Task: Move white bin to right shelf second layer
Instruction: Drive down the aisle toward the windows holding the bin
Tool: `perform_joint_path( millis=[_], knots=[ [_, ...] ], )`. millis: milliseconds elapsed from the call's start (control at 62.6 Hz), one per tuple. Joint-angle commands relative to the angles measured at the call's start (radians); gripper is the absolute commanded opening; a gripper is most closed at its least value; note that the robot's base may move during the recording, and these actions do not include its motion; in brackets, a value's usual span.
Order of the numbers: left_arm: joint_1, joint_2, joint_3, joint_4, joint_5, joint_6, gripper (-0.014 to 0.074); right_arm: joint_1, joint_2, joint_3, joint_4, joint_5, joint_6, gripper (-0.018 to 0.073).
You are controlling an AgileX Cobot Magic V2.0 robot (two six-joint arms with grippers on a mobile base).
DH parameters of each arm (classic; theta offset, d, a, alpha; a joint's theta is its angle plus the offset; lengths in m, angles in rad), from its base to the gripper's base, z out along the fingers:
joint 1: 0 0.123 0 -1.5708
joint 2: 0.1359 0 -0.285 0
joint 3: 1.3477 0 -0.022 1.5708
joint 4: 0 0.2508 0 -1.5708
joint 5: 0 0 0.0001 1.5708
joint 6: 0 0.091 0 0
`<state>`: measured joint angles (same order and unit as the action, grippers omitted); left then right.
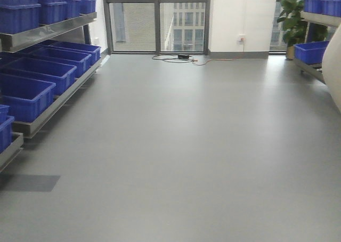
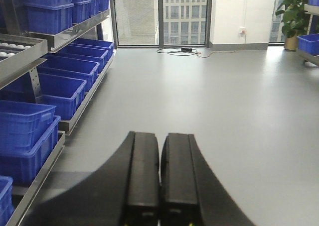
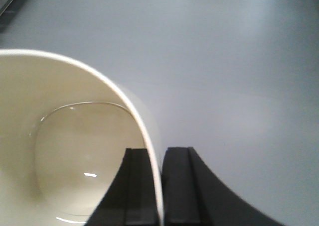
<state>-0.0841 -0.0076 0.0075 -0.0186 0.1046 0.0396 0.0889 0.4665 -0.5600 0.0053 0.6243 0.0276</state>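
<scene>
Mostly what fills the room is a wide grey floor (image 1: 186, 146), bare and dully shining, running back to a wall of tall windows (image 1: 157, 18). Along the left side stands a long steel rack (image 1: 50, 33), its levels packed with blue crates (image 1: 32, 87); from the left wrist view a lane of small white rollers (image 2: 10, 46) shows on one of its upper rails. Across the room, at the far right, the right rack (image 1: 318, 19) carries a few more blue crates on its upper level and one on the level below, with a leafy potted plant (image 1: 293, 13) just beside it near the window. The white bin (image 3: 75, 151) is on no shelf at all: it hangs over open floor on the robot's right, well apart from that rack, tipped so its smooth cream inside faces the wrist camera. Its curved side also edges into the front view (image 1: 334, 77). The right gripper (image 3: 155, 151) pinches the bin's wall at the rim – one black finger (image 3: 134, 186) inside, the other outside. The left gripper (image 2: 160, 136) points out over the floor with its jaws pressed together, nothing between them. Smallest of all, a dark cable (image 1: 178, 57) lies looped on the floor below the windows.
</scene>
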Motion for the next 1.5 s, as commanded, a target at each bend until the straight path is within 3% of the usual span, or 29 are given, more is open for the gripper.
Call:
perform_joint_path(
  millis=[0, 1485],
  knots=[
    [0.000, -0.015, 0.029, -0.008, -0.083, -0.005, 0.0085, -0.005, 0.004, -0.031, 0.006, -0.093, -0.001, 0.0047],
    [0.000, -0.015, 0.029, -0.008, -0.083, -0.005, 0.0085, -0.005, 0.004, -0.031, 0.006, -0.093, -0.001, 0.0047]
  ],
)
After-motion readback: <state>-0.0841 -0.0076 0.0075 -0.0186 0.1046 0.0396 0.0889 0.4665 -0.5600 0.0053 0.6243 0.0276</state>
